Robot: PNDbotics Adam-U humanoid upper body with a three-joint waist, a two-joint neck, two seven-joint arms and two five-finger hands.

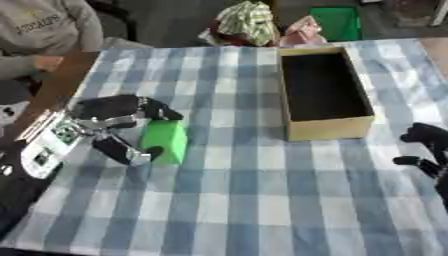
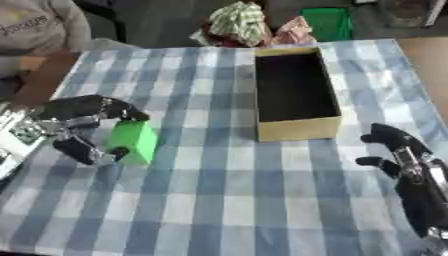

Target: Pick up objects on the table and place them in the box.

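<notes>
The green block is seen against the worktop, which is covered by a blue-and-white checked cloth, and sits directly within the span of the left hand. That hand is curled around the block: its upper fingers arch over the block's top far edge, and the thumb closes in against the block's near lower side. Contact at the fingertips appears made, though whether the block is lifted clear of the cloth cannot be told. The open wooden box, dark inside, lies well apart from the left hand, out beyond its fingertips toward the robot's right and somewhat farther from the body, with bare cloth between block and box. No contents can be made out in the box. The right hand shows at the right edge of the view, near the box's front right corner but not touching it, fingers relaxed and partly bent, holding nothing. Beyond the worktop's far edge lie crumpled patterned items and a green container.
</notes>
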